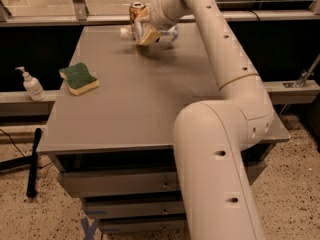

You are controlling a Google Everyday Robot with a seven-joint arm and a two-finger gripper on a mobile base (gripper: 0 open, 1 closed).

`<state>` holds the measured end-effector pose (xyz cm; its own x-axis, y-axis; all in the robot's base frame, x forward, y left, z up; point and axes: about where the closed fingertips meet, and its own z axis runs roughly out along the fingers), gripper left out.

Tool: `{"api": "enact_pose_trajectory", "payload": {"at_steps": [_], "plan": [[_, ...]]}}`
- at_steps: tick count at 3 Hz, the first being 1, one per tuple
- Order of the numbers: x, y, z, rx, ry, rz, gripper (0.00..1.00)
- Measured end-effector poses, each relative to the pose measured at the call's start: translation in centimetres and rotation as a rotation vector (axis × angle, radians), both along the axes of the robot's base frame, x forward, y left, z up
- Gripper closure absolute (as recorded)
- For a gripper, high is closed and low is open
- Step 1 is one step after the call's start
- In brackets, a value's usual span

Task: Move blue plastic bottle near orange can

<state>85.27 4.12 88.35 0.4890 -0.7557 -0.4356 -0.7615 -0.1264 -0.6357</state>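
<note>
Hanging at the far edge of the grey table [125, 114], my gripper [146, 32] sits over the middle of the clear plastic bottle with pale blue label [169, 33]. The bottle lies left-right, white cap leftward, just near of the slim orange-gold can [136, 10]. Whether I am grasping it, I cannot tell.

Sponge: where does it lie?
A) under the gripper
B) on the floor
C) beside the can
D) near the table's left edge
D: the sponge lies near the left edge of the table, away from the can and the gripper, which is at the bottle.
</note>
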Motion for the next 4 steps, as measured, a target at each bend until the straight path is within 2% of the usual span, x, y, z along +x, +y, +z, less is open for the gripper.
{"api": "enact_pose_trajectory", "payload": {"at_steps": [1, 2, 3, 4], "plan": [[0.2, 0.5, -0.1, 0.004, 0.001, 0.005, 0.14], [0.3, 0.6, -0.3, 0.008, 0.009, 0.004, 0.0], [0.3, 0.5, -0.4, 0.008, 0.009, 0.004, 0.0], [0.3, -0.8, 0.0, 0.044, 0.024, -0.027, 0.0]]}}
